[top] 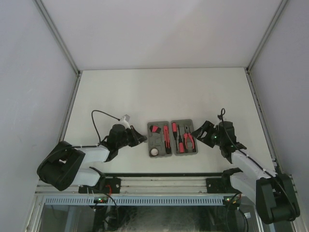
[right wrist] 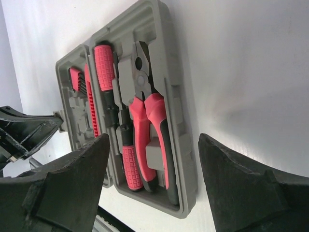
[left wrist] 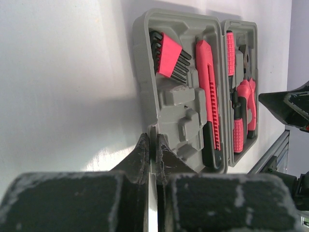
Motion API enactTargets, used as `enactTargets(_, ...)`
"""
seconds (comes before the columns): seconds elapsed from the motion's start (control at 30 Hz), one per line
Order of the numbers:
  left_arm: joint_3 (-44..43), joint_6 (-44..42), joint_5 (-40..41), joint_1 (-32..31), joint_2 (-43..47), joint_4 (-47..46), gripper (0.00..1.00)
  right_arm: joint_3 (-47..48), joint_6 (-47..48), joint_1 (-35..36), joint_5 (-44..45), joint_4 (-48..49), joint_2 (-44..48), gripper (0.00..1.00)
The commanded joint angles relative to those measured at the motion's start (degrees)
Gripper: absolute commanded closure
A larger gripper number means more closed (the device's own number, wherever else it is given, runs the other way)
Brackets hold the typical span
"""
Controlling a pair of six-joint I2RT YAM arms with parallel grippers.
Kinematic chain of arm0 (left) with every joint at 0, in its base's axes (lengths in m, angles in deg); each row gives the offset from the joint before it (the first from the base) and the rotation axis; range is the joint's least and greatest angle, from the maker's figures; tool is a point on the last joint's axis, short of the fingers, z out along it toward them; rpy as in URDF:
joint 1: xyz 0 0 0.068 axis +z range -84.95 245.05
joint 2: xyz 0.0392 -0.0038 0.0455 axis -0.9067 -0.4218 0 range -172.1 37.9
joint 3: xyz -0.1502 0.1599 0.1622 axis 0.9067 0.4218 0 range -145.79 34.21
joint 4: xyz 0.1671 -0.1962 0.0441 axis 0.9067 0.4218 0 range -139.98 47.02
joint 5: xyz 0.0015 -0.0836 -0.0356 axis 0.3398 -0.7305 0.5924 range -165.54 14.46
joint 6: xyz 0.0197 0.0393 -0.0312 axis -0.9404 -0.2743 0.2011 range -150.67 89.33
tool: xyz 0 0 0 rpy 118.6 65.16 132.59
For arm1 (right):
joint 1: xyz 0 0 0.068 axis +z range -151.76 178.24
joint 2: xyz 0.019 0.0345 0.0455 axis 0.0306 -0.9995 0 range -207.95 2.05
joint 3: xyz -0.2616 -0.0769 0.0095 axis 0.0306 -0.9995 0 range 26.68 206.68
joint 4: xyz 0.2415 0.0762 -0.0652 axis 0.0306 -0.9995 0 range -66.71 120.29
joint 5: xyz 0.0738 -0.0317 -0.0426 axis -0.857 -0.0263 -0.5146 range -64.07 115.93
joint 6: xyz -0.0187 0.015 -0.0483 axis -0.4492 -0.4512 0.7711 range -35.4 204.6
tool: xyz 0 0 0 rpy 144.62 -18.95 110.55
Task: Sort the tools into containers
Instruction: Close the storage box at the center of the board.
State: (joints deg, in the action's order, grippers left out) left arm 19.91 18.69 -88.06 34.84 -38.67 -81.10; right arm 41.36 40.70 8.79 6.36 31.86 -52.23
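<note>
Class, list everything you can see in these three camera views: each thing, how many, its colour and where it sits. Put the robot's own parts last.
table: one, white, under everything
left tray: one, grey, mid-table, touching the other tray
right tray: one, grey, mid-table
hex key set: one, red holder with black keys, left tray
utility knife: one, red and black, left tray, beside the hex keys
round item: one, white, left tray's near corner, too small to identify
pliers: one, red-and-black handles, right tray
screwdrivers: two, red-and-black, right tray, beside the pliers
left gripper: one, black, shut, left of the trays
right gripper: one, black, open, right of the trays
</note>
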Motion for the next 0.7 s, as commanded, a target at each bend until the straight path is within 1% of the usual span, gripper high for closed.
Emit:
enactTargets(0.0,1.6,-0.8,-0.7,-0.4,-1.2,3.4,1.0,0.1,0.9,-0.6,-1.7,6.0,-2.9,0.27)
enactTargets(0.37,0.2,-1.3,-1.9,-0.4,-2.3,3.7,1.0,1.0,2.1,-1.0,-7.7,12.3,-12.6,0.29)
enactTargets(0.57,0.0,-1.5,-1.9,-0.4,-2.1,4.3,1.0,1.8,2.2,-0.8,-13.0,15.4,-14.1,0.31)
enactTargets(0.67,0.1,-1.4,-1.6,-0.4,-1.9,4.4,1.0,3.6,4.1,0.2,-14.6,13.8,-14.5,0.31)
